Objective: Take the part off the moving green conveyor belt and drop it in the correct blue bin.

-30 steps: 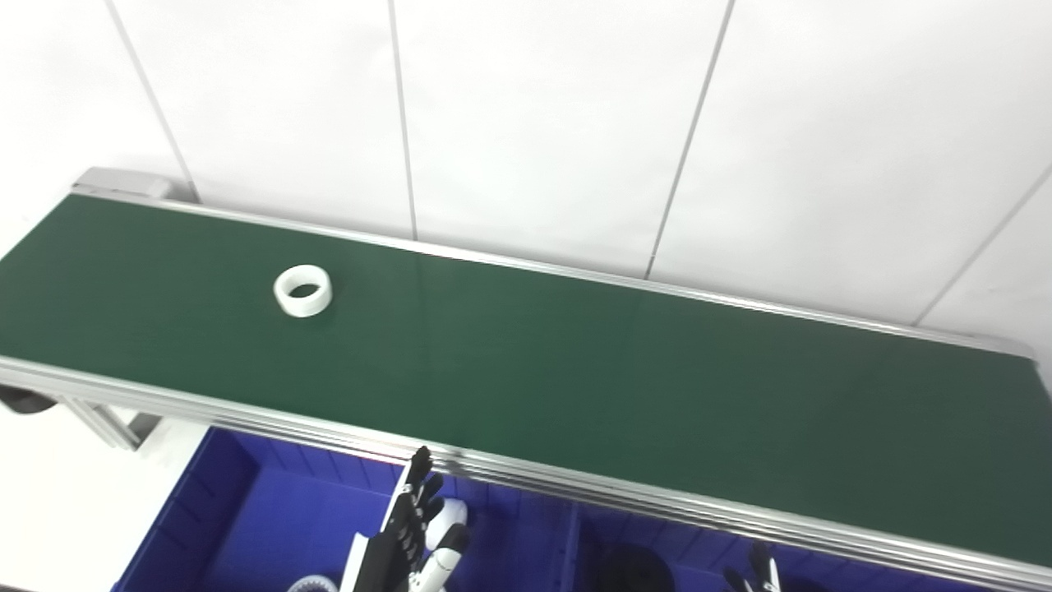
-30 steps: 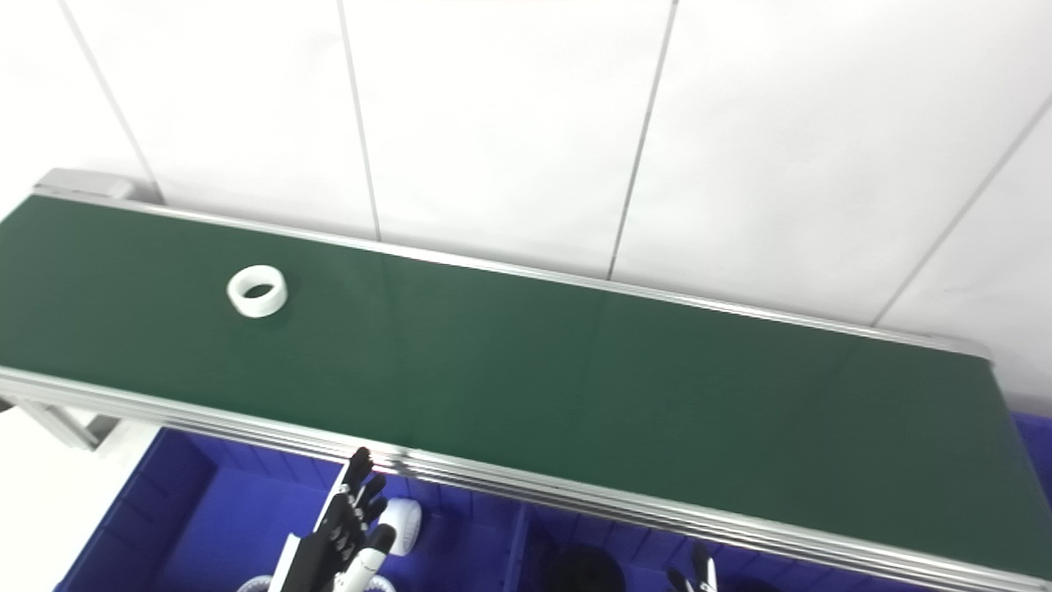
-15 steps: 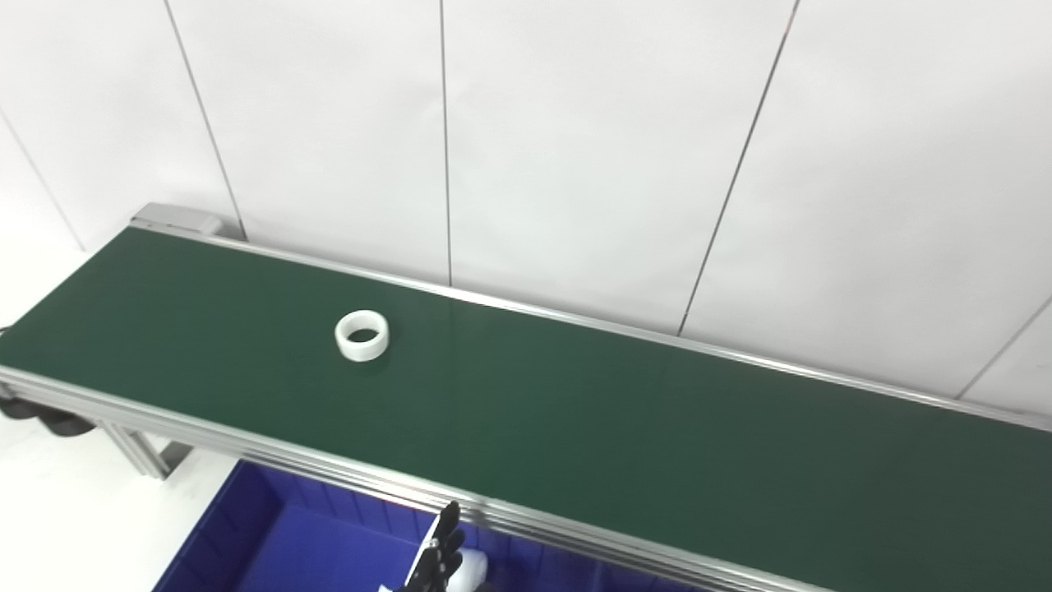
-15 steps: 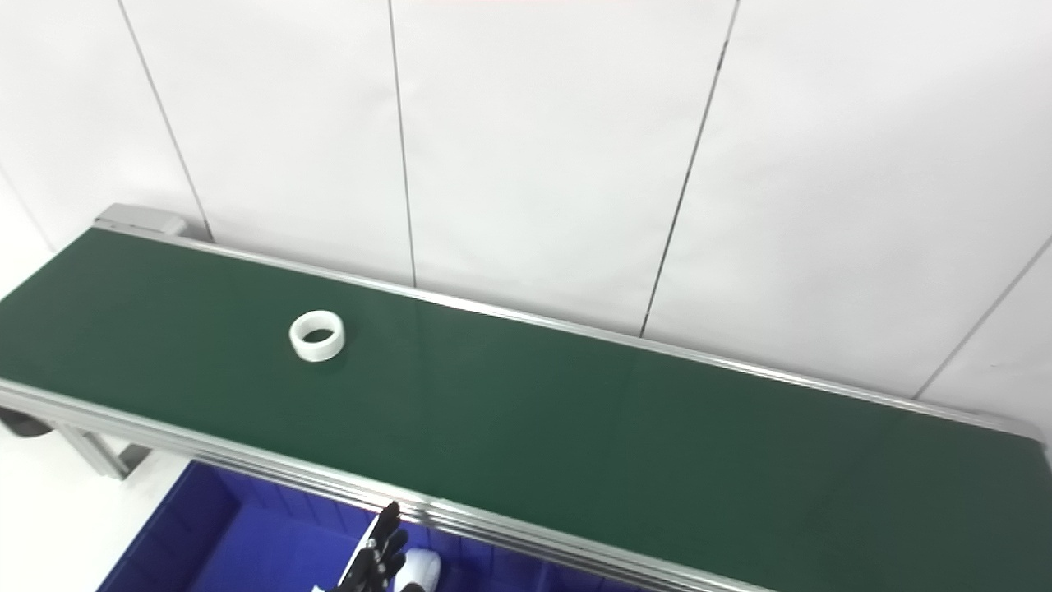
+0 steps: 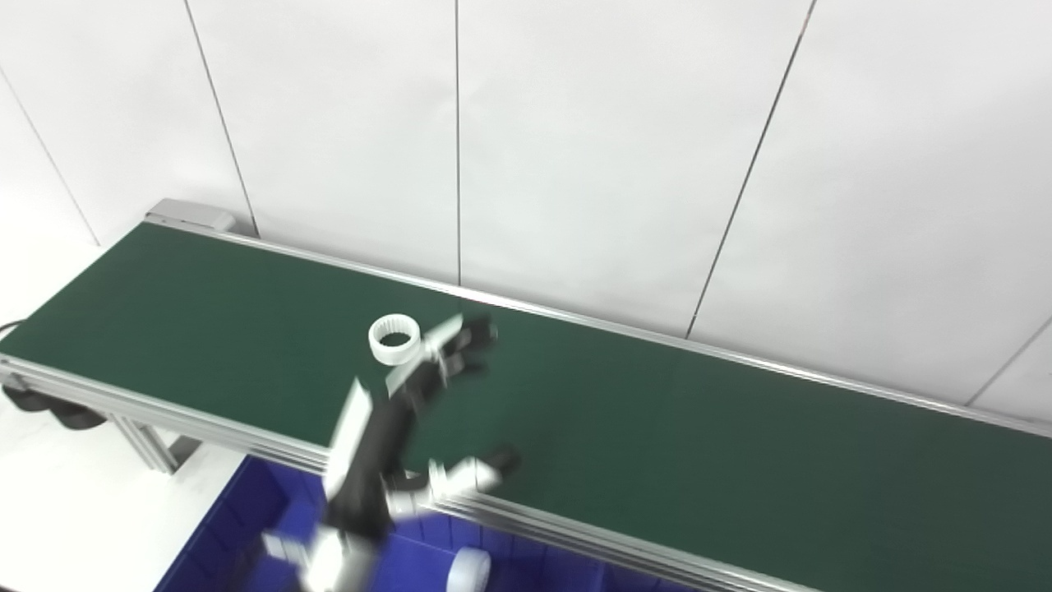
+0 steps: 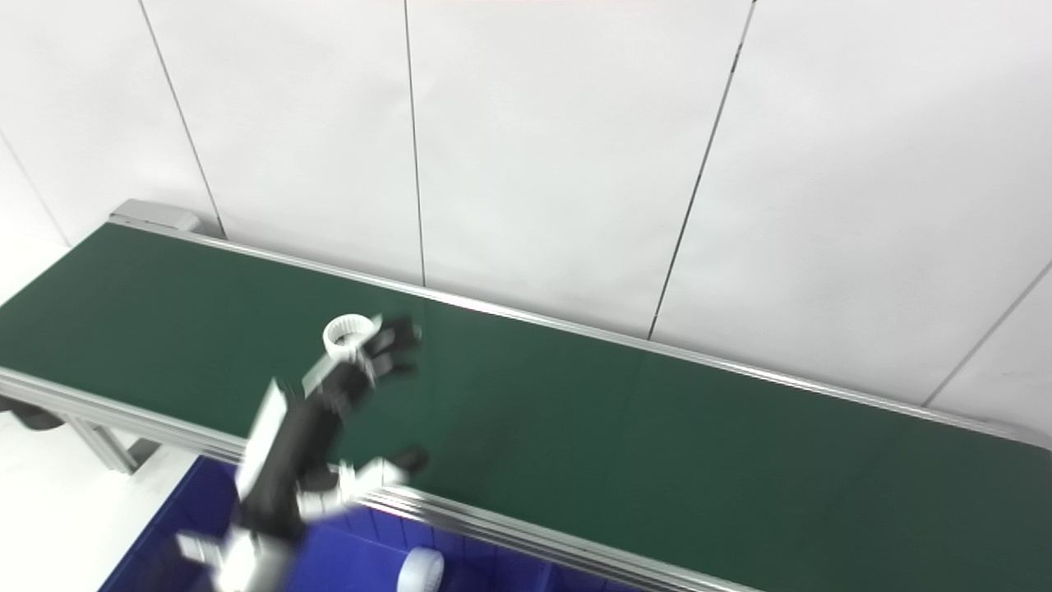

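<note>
White and ring-shaped, the part point(image 5: 394, 339) sits flat on the green conveyor belt point(image 5: 657, 427), in the left half of the frame and a little nearer the belt's far rail than its near one. Fine ridges run round its rim and the belt shows dark through its hole.

Just to the right of the ring is the left hand point(image 5: 440, 366), blurred by motion. Its dark fingers point(image 5: 472, 337) are spread and reach up and to the right over the belt, with the nearest one right against the ring's lower right edge; whether it actually touches is lost in the blur. The thumb point(image 5: 493, 462) sticks out well apart, lower down near the belt's near rail. So the hand is splayed wide and grips nothing. Its black and white forearm point(image 5: 366, 460) comes up from the bottom of the frame, left of centre, crossing the near rail.

Below the silver near rail, at the bottom left, lies a blue bin point(image 5: 238, 534), with a round white piece point(image 5: 470, 569) in it, close to the bottom edge. No right hand shows in either view.

Behind the belt stands a white panelled wall point(image 5: 575, 148) with thin dark seams.
</note>
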{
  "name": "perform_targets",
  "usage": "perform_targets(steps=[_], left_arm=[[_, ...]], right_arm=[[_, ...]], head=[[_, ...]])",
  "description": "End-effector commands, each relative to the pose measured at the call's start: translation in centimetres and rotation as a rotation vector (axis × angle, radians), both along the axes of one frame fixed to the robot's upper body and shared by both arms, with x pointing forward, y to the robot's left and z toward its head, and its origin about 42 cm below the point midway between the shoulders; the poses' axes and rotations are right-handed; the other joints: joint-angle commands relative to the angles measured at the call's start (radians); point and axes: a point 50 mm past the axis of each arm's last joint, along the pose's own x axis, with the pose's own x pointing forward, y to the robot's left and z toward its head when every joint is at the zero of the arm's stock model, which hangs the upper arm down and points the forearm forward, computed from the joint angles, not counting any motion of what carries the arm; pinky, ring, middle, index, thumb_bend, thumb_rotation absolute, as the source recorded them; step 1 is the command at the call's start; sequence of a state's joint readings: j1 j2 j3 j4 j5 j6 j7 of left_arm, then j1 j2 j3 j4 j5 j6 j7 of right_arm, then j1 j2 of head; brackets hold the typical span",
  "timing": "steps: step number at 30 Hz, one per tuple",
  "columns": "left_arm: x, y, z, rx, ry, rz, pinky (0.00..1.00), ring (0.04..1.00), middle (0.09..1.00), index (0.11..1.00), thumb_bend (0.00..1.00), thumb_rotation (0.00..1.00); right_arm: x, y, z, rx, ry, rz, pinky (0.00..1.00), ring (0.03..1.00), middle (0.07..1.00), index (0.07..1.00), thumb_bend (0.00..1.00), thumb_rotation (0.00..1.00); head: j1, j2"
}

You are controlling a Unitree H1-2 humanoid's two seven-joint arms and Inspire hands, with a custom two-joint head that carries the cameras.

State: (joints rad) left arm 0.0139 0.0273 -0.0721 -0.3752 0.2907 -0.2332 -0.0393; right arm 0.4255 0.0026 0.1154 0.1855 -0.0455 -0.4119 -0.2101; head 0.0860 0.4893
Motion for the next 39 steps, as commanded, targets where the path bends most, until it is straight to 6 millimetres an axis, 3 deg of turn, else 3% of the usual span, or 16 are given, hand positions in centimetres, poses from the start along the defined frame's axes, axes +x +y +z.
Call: perform_targets(steps=[1,4,8,12,17,22,29,39], left_arm=[[1.8,0.1,2.3,0.112,-0.068,0.031,0.74,0.842,0.827,0.823,0.89,0.40],[4.4,0.8,3.7,0.210,-0.090,0.058,0.77,0.870,0.855,0.827,0.85,0.35],[9.5,2.0,4.8,0.422,-0.097,0.101,0.70,0.836,0.848,0.833,0.87,0.33],[13.2,2.3,5.7,0.613,-0.073,0.111,0.78,0.860,0.845,0.824,0.90,0.33],[17.6,2.0,6.0,0.827,-0.091,0.121,0.74,0.805,0.789,0.779,0.96,0.28],[21.2,1.3,4.8,0.993,-0.031,0.111,0.76,0.818,0.795,0.780,0.96,0.28],[24.2,0.5,2.3,1.111,0.073,0.088,0.76,0.812,0.786,0.765,0.97,0.28],[25.4,-0.3,1.2,1.269,0.210,0.012,0.72,0.810,0.791,0.769,0.96,0.31]], right_arm=[[0.6,0.7,0.9,0.011,-0.083,0.014,0.92,0.921,1.000,1.000,0.54,1.00],[0.8,1.0,1.0,0.014,-0.088,0.015,0.91,0.930,1.000,1.000,0.57,1.00],[0.9,1.5,1.4,0.028,-0.104,0.024,0.89,0.942,1.000,1.000,0.62,1.00],[1.0,1.9,1.8,0.033,-0.118,0.029,0.89,0.943,1.000,1.000,0.66,0.98],[1.0,2.3,2.0,0.044,-0.123,0.026,0.87,0.932,1.000,1.000,0.67,0.95],[1.0,2.6,2.1,0.001,-0.129,0.038,0.85,0.922,1.000,1.000,0.68,0.97],[0.9,3.3,2.6,0.014,-0.143,0.036,0.82,0.907,1.000,1.000,0.68,0.92],[0.6,4.1,3.5,0.049,-0.164,0.029,0.83,0.914,1.000,1.000,0.70,0.89]], head=[[-0.008,0.007],[-0.017,0.018],[-0.039,0.050],[-0.056,0.075],[-0.069,0.085],[-0.094,0.095],[-0.119,0.115],[-0.143,0.144]])
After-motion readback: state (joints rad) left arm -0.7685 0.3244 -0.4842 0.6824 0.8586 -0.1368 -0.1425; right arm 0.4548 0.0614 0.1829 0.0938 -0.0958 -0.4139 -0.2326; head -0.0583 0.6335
